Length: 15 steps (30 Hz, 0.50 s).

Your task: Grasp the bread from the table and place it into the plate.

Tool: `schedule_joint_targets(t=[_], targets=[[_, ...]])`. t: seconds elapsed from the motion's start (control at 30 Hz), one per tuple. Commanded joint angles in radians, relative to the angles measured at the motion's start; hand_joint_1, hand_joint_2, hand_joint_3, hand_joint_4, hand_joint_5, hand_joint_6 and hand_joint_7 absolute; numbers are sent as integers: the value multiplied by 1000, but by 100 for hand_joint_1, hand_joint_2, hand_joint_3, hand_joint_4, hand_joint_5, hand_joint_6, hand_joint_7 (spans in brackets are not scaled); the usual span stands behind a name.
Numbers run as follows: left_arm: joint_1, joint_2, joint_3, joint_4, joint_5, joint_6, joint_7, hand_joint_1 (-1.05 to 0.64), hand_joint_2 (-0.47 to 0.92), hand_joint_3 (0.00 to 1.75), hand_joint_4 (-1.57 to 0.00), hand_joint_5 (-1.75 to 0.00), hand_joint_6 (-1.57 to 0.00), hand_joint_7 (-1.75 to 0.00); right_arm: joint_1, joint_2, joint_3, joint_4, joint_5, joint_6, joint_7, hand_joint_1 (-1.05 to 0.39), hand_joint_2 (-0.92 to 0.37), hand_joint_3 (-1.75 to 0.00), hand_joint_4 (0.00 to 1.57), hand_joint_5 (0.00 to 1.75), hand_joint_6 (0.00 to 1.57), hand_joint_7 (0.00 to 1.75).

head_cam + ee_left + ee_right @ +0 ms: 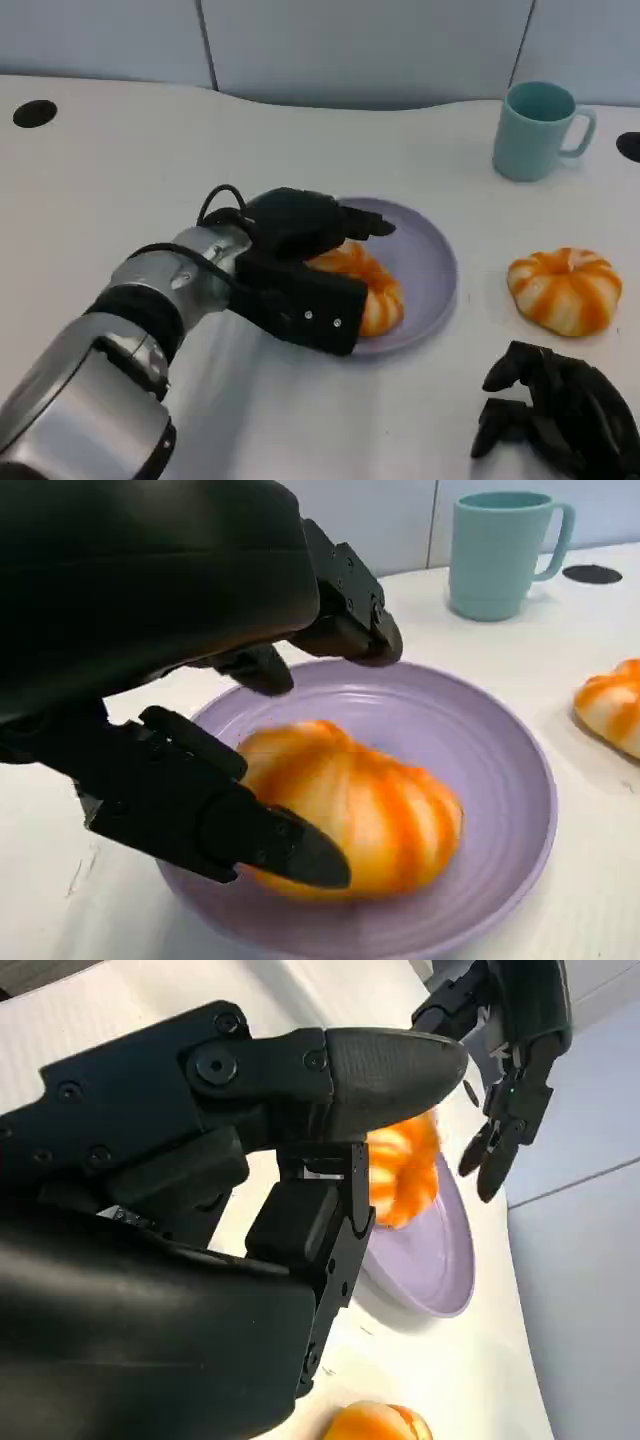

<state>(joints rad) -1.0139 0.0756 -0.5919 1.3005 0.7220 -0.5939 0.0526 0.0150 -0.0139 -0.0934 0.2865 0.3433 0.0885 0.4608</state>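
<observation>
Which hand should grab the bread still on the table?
Right, probably. The right hand rests just in front of the loose bread, holding nothing. The left hand is over the plate at the other bread.

White table (120, 180), two dark grommet holes (35, 113), pale grey wall panels (100, 40)

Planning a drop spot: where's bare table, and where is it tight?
Free: the table's far left stretch, between the dark hole and the left hand; also between purple plate and teal mug. Crowded: the plate, with a bread roll under the left hand; near right, second roll by right hand.
</observation>
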Motion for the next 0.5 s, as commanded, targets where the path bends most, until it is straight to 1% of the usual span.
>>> schedule_joint_targets(t=[0.03,0.13,0.3,0.37,0.47,0.5], targets=[[-21,24,9,-11,-7,8,0,-74,92,12,0,-28,-20,0,8,-11,-6,0,1,9,-4,-44,-92,-40,124,105,115,99],[-4,29,52,-16,-53,-10,-11,-73,92,7,0,-30,-23,-1,9,-12,-7,-5,4,17,-4,-43,-92,-41,124,105,114,98],[46,43,165,-29,-188,-56,-79,-72,92,3,0,-35,-26,-3,0,-18,-8,14,-5,4,-1,-43,-92,-43,123,105,114,98],[63,50,194,-35,-223,-73,-102,-71,92,6,0,-36,-26,-3,-2,-18,-9,16,-6,5,-5,-44,-92,-41,124,105,114,98],[69,53,206,-42,-233,-77,-117,-71,92,7,0,-36,-26,-3,-3,-18,-9,16,-7,5,-6,-44,-92,-40,124,105,115,98],[94,62,231,-49,-263,-100,-137,-71,92,7,0,-36,-26,-3,-4,-21,-10,20,-5,2,2,-44,-92,-40,124,105,115,98]])
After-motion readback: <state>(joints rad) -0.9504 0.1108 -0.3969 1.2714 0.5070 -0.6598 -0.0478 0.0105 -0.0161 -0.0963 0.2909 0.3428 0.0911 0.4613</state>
